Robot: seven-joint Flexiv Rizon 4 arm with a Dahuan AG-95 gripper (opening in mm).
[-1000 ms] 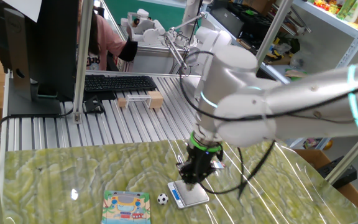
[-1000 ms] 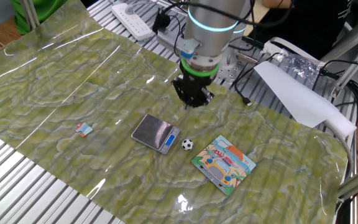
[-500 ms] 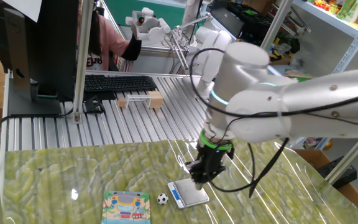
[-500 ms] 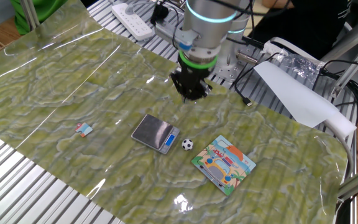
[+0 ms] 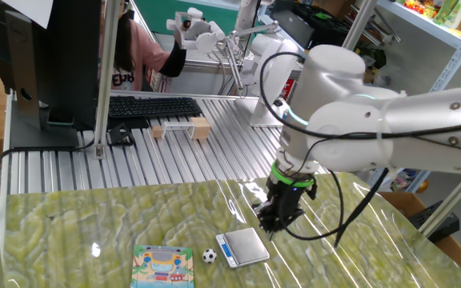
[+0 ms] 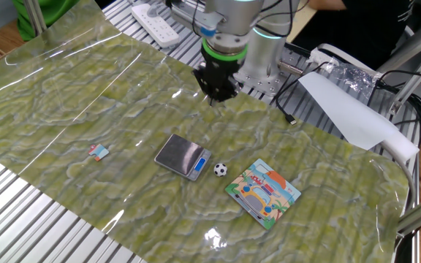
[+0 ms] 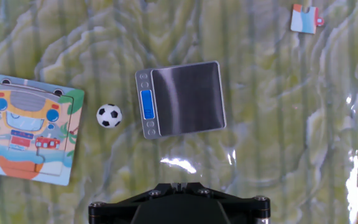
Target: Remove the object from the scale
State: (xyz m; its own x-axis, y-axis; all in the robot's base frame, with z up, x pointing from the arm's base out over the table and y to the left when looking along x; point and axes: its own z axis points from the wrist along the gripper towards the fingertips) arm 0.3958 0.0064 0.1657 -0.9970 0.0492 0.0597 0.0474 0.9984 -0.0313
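Green mat (image 6: pixel 86 95); arm (image 5: pixel 374 136) now higher, sideways.

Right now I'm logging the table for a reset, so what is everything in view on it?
Tiny soccer-patterned ball: one, white with black patches, on the mat between scale and card, off the platform.
Flat pocket scale: one, silver platform, blue display strip, mid-mat, platform bare.
Colourful picture card: one, flat beyond the ball.
Small scrap: one, white, blue and red, apart on the scale's far side.
Green marbled mat: one, covering the table.
Gripper: one, black, shut, empty, above the mat away from the scale.
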